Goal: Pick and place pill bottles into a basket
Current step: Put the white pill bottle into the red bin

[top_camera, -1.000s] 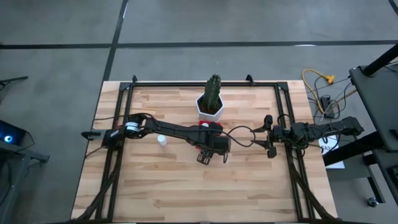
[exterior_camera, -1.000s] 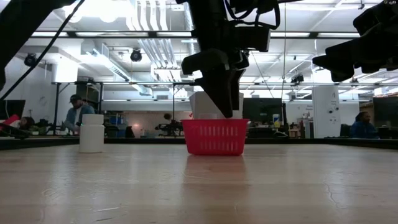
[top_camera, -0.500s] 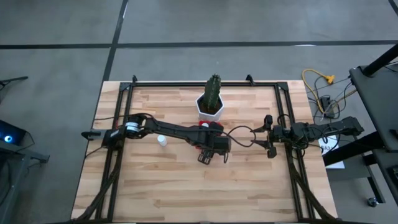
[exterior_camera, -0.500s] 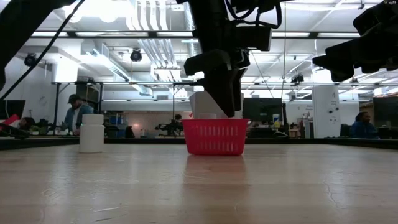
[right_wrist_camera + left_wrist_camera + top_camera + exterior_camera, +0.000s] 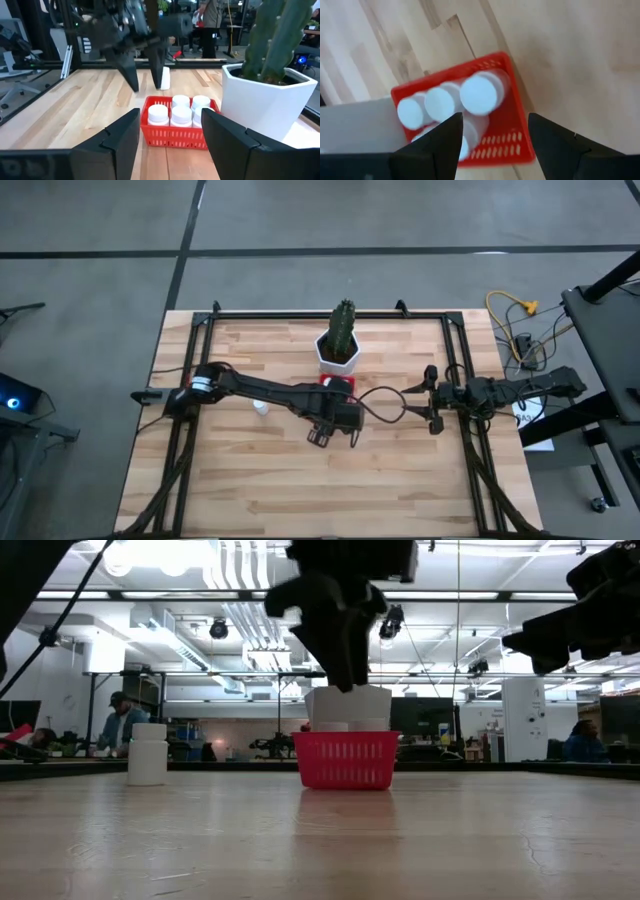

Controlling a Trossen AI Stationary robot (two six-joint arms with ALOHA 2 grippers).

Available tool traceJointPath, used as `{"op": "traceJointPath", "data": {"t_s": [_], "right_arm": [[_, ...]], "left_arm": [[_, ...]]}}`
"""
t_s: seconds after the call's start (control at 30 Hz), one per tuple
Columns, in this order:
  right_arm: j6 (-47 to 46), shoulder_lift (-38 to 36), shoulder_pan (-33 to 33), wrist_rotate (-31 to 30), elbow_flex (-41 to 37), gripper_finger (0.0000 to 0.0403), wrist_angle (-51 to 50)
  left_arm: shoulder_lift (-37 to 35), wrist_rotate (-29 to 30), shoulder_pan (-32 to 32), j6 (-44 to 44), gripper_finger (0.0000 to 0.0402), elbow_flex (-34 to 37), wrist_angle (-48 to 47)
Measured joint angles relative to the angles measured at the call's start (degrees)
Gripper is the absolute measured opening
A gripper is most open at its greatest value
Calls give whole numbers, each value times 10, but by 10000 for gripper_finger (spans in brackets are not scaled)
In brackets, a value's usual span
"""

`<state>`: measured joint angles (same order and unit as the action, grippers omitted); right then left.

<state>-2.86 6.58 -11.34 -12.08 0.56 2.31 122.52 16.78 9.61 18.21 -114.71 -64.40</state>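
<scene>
The red basket (image 5: 512, 135) stands on the table just in front of the white cactus pot (image 5: 338, 352) and holds several white pill bottles (image 5: 480, 94) upright. It also shows in the low view (image 5: 345, 762) and the right wrist view (image 5: 172, 136). One more pill bottle (image 5: 260, 409) stands alone on the table left of the basket, also in the low view (image 5: 148, 753). My left gripper (image 5: 330, 437) is open and empty above the basket's near side (image 5: 492, 120). My right gripper (image 5: 433, 397) is open and empty at the table's right, facing the basket (image 5: 170, 120).
The hexagonal white pot with the green cactus (image 5: 270, 45) stands right behind the basket. Black frame rails (image 5: 200, 340) run along the table's left, right and far edges. Bare wood (image 5: 320, 490) lies toward the near edge. People stand in the room beyond (image 5: 122, 720).
My left gripper has gone up from just over the basket and a little toward the table's left edge. The basket and the lone bottle have stayed where they were.
</scene>
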Motion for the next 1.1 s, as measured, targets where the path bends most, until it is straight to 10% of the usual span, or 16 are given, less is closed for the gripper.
{"op": "traceJointPath", "data": {"t_s": [1.1], "right_arm": [[-2, 19, 0, -1, 0, 201, 28]], "left_arm": [[-370, -75, 13, -59, 207, 486, 147]]}}
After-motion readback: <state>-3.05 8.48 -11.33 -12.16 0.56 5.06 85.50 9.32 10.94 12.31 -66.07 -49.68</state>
